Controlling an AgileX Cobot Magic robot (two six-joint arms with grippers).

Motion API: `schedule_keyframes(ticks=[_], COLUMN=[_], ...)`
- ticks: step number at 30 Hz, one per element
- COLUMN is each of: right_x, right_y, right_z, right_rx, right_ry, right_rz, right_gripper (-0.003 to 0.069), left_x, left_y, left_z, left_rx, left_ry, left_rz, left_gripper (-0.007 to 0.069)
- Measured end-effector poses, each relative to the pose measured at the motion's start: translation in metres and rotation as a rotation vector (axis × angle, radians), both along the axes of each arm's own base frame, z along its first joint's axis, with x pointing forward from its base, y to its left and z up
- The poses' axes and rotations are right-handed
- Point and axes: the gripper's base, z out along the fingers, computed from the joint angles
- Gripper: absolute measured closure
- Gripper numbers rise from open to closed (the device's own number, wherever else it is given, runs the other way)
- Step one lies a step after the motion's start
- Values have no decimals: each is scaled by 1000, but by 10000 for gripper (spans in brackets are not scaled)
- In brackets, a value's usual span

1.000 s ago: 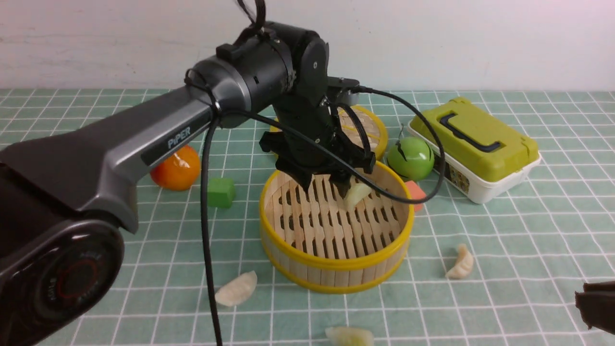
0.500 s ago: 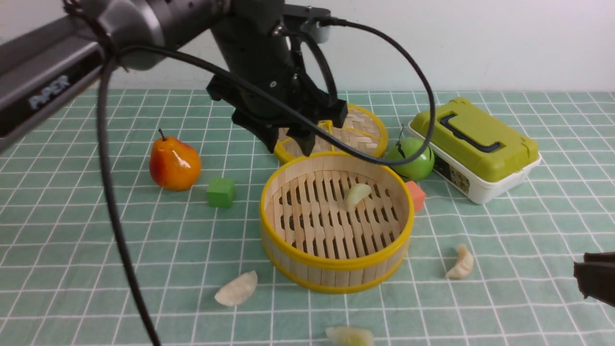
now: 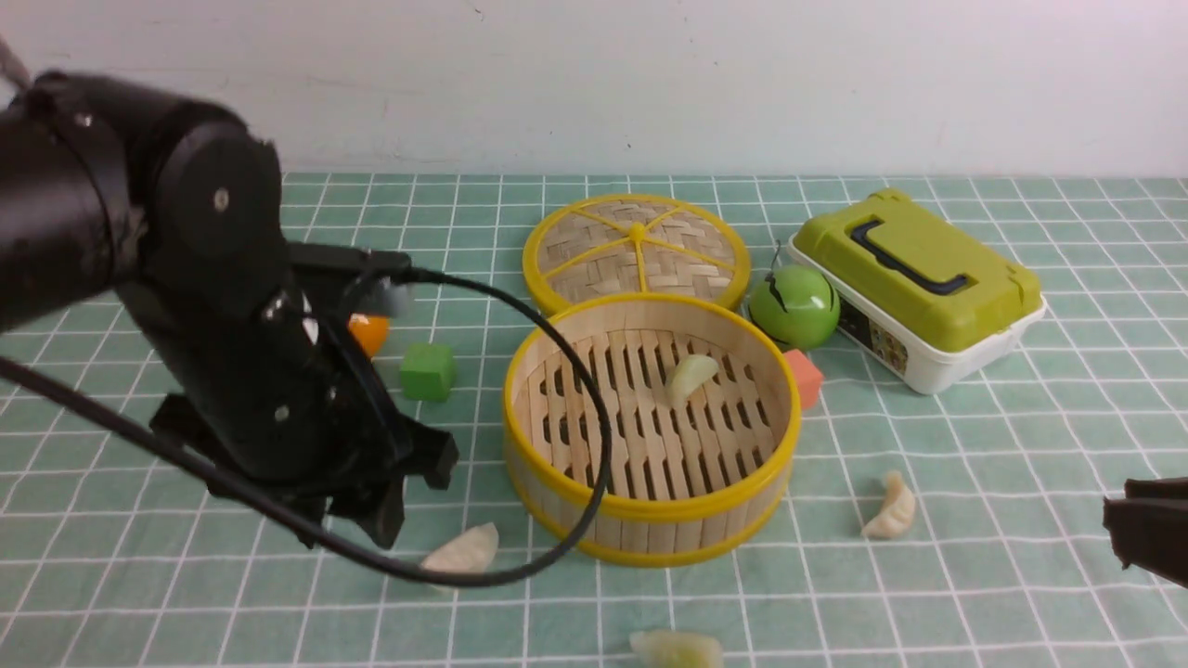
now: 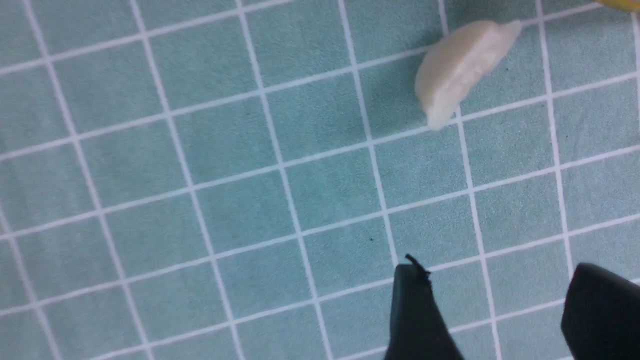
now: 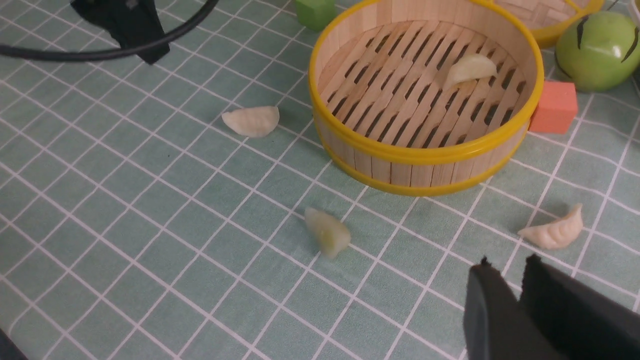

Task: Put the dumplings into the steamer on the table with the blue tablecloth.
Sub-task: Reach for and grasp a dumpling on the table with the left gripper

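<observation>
While the left pincer (image 4: 500, 272) hangs wide open and empty just left of one pale dumpling (image 4: 465, 70), the bamboo steamer (image 3: 650, 520) sits farther right of it, another dumpling (image 3: 691, 378) inside. Two more dumplings (image 3: 891, 506) (image 3: 677, 648) lie on the blue tablecloth (image 3: 1021, 482), left of the right pincer (image 5: 509, 265), which is open just a crack.
</observation>
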Motion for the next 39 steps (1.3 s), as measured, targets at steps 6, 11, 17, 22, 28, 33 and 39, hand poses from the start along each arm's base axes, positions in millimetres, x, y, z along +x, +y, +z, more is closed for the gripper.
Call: schedule_keyframes(ticks=[6, 11, 17, 22, 28, 33, 39], right_x=[2, 2, 1, -1, -1, -1, 1], right_y=[1, 0, -1, -2, -2, -2, -3], right_z=[-1, -1, -3, -6, -7, -7, -5], right_rx=[-2, -7, -34, -71, -79, -81, -72], right_ry=[8, 7, 24, 44, 46, 47, 23], right_rz=[0, 0, 7, 15, 15, 16, 4], right_gripper=[551, 547, 545, 543, 536, 533, 529], left_x=[14, 32, 46, 48, 50, 63, 99], left_y=[-11, -19, -25, -26, -28, -41, -70], left_z=[-34, -58, -97, -111, -82, -16, 29], left_rx=[-51, -24, 36, 50, 32, -99, -304], left_ry=[-85, -153, -130, -101, -84, -193, -305], left_rz=[-84, -209, -353, -374, -352, -286, -229], left_gripper=[238, 240, 244, 360, 377, 377, 377])
